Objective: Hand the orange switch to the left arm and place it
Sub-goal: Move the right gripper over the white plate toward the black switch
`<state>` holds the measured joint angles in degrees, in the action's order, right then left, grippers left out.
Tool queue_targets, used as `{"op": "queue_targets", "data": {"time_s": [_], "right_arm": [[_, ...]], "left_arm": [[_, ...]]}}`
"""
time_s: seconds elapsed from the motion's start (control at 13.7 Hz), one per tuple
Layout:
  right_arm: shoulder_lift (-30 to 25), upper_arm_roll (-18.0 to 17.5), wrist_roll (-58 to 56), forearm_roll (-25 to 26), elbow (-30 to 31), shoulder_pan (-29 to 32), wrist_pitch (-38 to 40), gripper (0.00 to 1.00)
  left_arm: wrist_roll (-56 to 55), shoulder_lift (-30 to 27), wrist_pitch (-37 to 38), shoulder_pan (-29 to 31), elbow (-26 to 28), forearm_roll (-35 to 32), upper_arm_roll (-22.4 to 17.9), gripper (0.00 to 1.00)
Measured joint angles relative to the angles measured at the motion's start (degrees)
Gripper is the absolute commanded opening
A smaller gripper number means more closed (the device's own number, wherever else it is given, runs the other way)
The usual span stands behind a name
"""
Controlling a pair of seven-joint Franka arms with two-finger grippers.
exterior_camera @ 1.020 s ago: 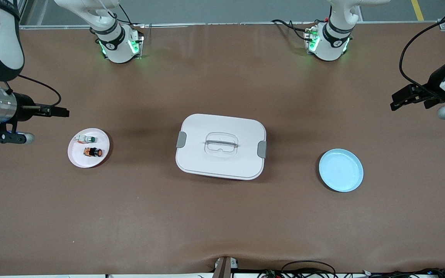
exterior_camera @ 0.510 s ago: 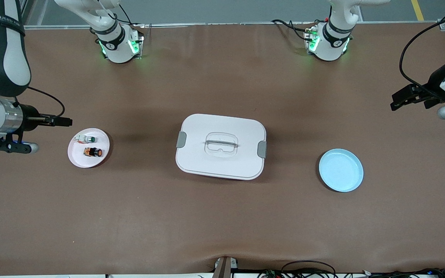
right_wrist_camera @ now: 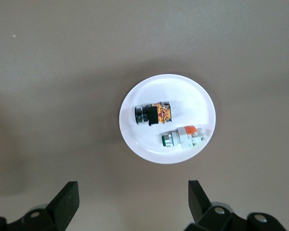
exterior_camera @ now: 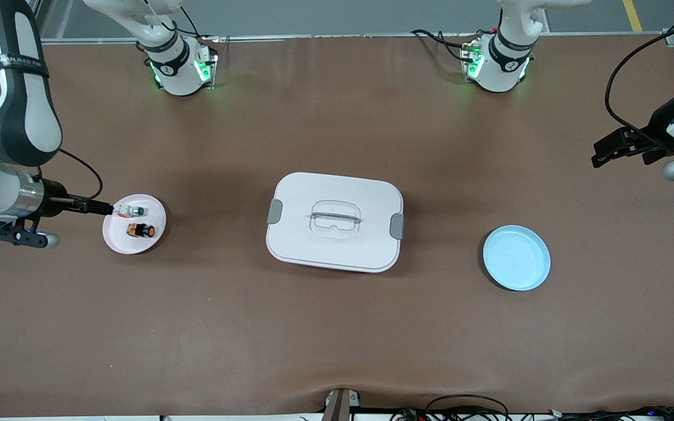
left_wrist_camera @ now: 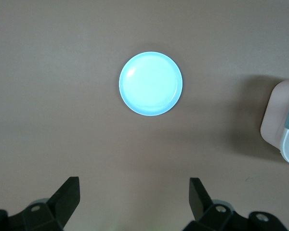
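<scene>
Reading what writing I could, I made out only white lettering on the black band of the right arm (exterior_camera: 12, 111), too small to spell out with confidence. The orange switch (exterior_camera: 141, 231) lay on its side on the small white plate (exterior_camera: 120, 242) toward the right arm's end of the table (exterior_camera: 337, 327), with the white switch with a green button (exterior_camera: 133, 210) just beside it on the same plate, farther from the front camera. In the middle of the table sat the box (exterior_camera: 334, 222), lid on, grey clasps at both ends, squarely between that plate and the pale blue plate (exterior_camera: 516, 258) toward the left arm's end. Cables trailed along the table's near edge.

I had the right gripper (right_wrist_camera: 130, 202) up over the white plate's rim, and in the right wrist view its fingers (right_wrist_camera: 67, 199) stood wide apart, holding nothing, both switches in sight between them. The left gripper (left_wrist_camera: 132, 199) waited in the air over the table's left-arm end, its fingers (left_wrist_camera: 70, 190) spread just as wide and holding nothing, the blue plate and a corner of the box showing in its wrist view.
</scene>
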<state>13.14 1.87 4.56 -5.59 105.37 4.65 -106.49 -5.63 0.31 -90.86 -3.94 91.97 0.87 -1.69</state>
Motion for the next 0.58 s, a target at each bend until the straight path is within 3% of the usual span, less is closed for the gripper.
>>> {"op": "queue_targets", "data": {"time_s": [0.29, 0.58], "right_arm": [[1.51, 0.02, -0.02, -2.22, 3.95, 1.91, -6.18, 1.00], [2.46, -0.67, -2.14, -2.24, 11.39, 1.45, -18.49, 1.00]], "left_arm": [[0.00, 0.07, 0.00, 0.04, 0.00, 0.00, -0.04, 1.00], [0.00, 0.25, 0.00, 0.07, 0.00, 0.00, -0.08, 1.00]]}}
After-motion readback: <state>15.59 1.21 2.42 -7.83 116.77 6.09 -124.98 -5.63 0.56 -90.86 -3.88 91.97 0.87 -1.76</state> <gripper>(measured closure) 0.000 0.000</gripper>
